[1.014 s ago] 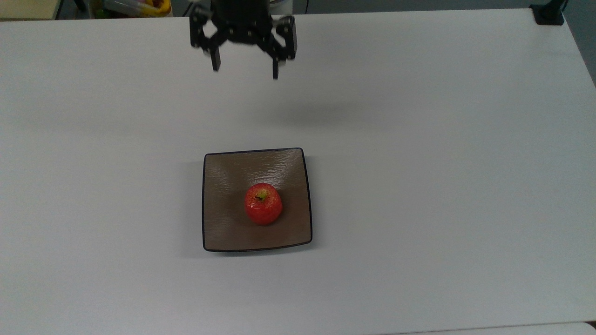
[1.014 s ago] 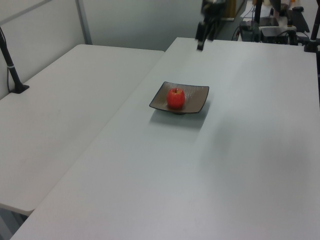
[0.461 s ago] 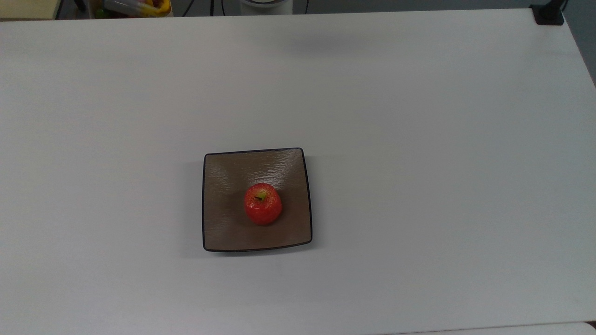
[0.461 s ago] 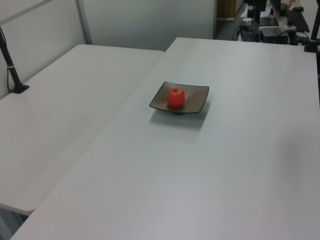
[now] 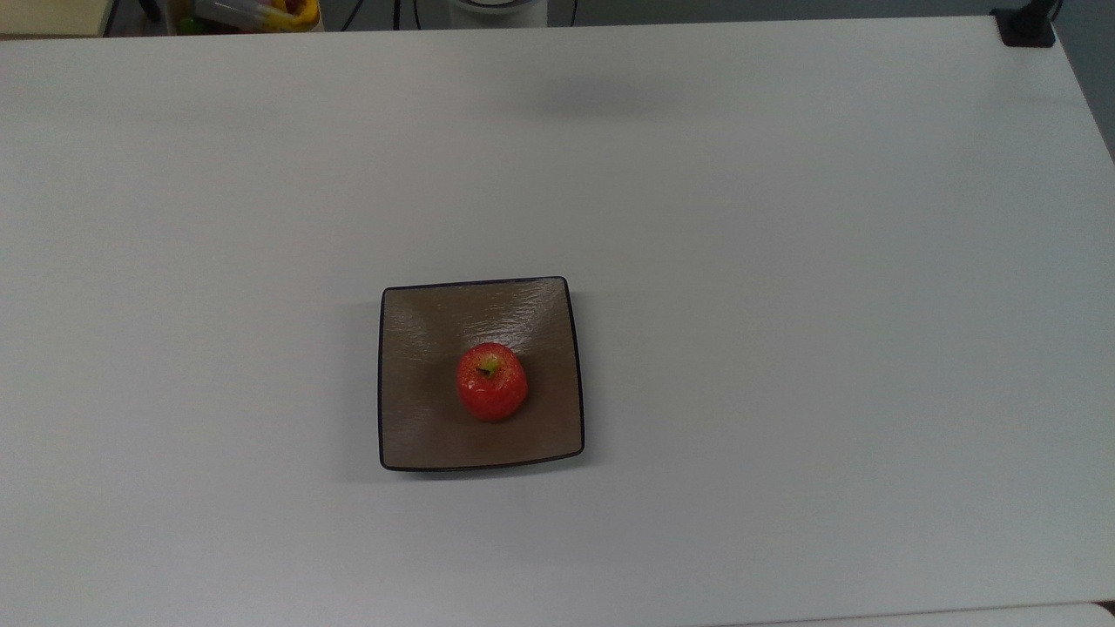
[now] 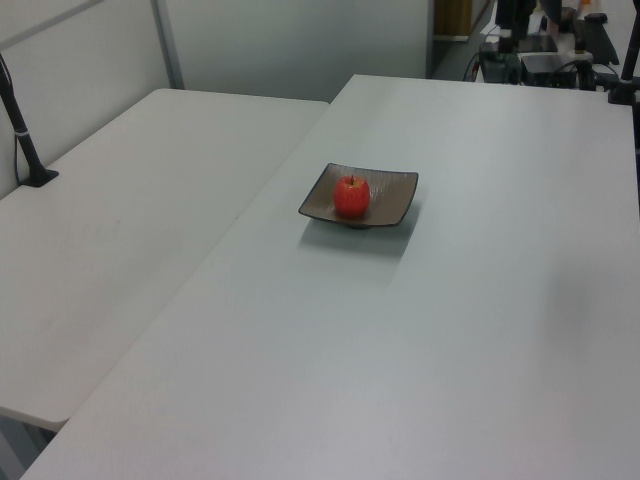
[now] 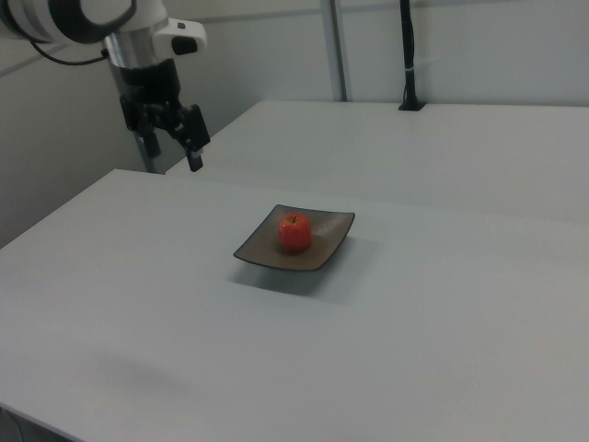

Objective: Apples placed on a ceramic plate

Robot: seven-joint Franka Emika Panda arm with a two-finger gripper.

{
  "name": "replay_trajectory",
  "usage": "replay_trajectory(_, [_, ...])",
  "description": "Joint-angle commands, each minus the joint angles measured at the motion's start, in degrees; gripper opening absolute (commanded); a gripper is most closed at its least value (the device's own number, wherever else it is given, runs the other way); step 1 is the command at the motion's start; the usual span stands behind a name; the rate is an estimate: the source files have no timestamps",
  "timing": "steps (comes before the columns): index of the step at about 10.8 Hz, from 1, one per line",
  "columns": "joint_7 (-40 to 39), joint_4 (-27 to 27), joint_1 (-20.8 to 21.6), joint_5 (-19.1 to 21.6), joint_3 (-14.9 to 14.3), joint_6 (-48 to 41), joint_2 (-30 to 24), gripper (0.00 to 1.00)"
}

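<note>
On the desk: the apple point(image 5: 492, 380) sits stem-up on the ceramic plate point(image 5: 418, 418), a little toward the plate's lower edge in the top view and touching nothing else.
Plate: square, shallow, glossy brown with a thin dark rim, lying flat on the white desk point(image 5: 784, 348), near its middle.
Arm: in the right view the pincer point(image 7: 190, 149) hangs in the air above the desk's far corner at the right view's left, well apart from plate and apple.
Pincer state: empty; its fingers are wide apart.
Task progress: judged from how things lie, the placing looks done, with the apple settled on the plate and nothing holding it.
Handling, apple: small, round, shiny-skinned, so probably light but slippery; likely to roll if nudged sideways.
Where to hold it: across the widest part of its body, from above, fingers either side of the stem point(image 5: 486, 369), not on the stem.
Handling, plate: ceramic, so stiff and breakable, and its glaze offers little friction; its raised rim should stop a slow roll.
Risk: a sideways knock could send the apple against the rim or shift the plate on the smooth desk.
</note>
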Motion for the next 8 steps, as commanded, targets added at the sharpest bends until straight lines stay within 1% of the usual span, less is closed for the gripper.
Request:
replay_trajectory(1, [-7.68,-3.95,4.34,-0.24,-4.77,8.15,0.11,1.00])
replay_trajectory(2, [-8.75,-3.60,5.92,-0.24,-6.62,7.98,0.46,1.00])
replay_trajectory(8, [-8.85,-3.69,6.47,-0.42,-6.82,7.72,1.17,1.00])
